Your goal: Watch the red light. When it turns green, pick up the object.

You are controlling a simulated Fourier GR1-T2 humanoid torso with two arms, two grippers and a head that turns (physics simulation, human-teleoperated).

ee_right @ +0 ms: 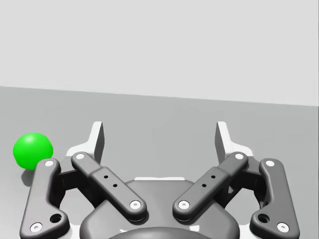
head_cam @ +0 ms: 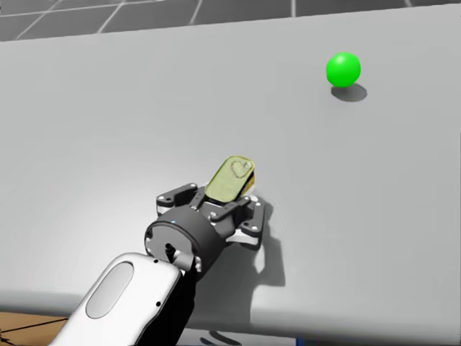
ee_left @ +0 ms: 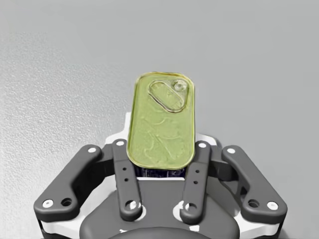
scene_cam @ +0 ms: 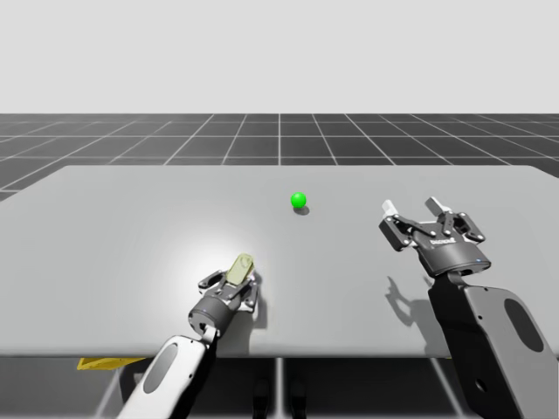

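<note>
The light is a green ball (scene_cam: pixel 299 200) (head_cam: pixel 343 69) resting on the grey table (scene_cam: pixel 131 227), also off to one side of my right gripper in its wrist view (ee_right: pixel 32 150). A flat rectangular tin with a yellow-green pull-tab lid (ee_left: pixel 162 119) (head_cam: pixel 230 178) (scene_cam: pixel 238 269) sits between the fingers of my left gripper (ee_left: pixel 160 164) (head_cam: pixel 225 203) (scene_cam: pixel 234 284), which is shut on its sides near the table's front. My right gripper (scene_cam: pixel 417 212) (ee_right: pixel 160 137) hovers open and empty at the right, above the table.
The table's front edge (scene_cam: pixel 332 356) runs just behind my left wrist. A yellow object (scene_cam: pixel 98 362) lies below the table edge at the left. Bare grey surface spreads around the ball and between the two arms.
</note>
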